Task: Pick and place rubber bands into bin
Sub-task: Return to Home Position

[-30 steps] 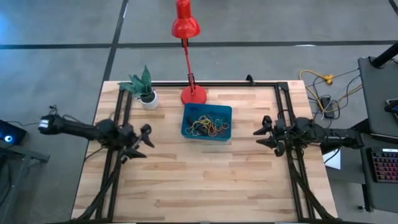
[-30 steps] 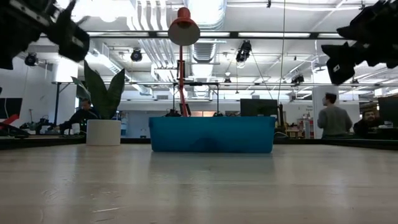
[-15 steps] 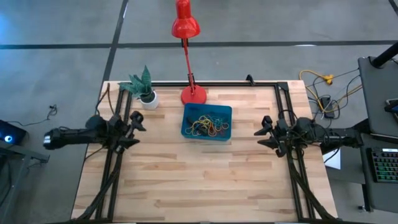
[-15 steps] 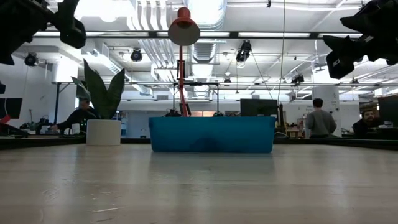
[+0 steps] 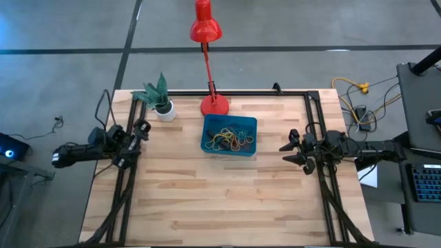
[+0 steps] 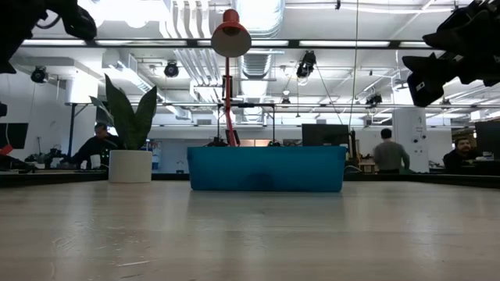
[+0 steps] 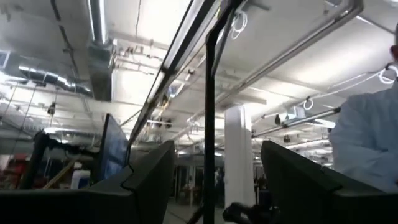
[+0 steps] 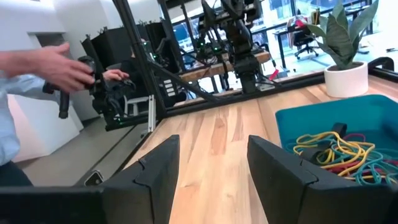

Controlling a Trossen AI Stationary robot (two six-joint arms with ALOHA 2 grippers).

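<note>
The teal bin (image 5: 207,142) sits flat on the table toward its far edge, in front of the red lamp. A tangle of rubber bands (image 5: 229,138) in yellow, red, blue and black lies inside it. My left gripper (image 5: 140,132) hangs open over the table's left edge, well left of the bin. In the left wrist view, the left gripper (image 7: 214,165) points up at the ceiling. My right gripper (image 5: 292,149) hangs open over the right side, facing the bin. The right wrist view shows the right gripper (image 8: 214,158), the bin (image 8: 292,118) and the rubber bands (image 8: 339,155). In the low view the bin (image 6: 266,168) stands centred.
The red lamp's base (image 5: 214,105) stands just beyond the bin, and a small white plant pot (image 5: 165,111) sits at the far left. Black frame rails (image 5: 324,186) run along the table's left, right and far edges. A person's hand (image 8: 62,65) shows beyond the table.
My left gripper has drawn back from the table's left middle toward the left and far edges, staying open. My right gripper has kept almost still. The bin and bands have not moved.
</note>
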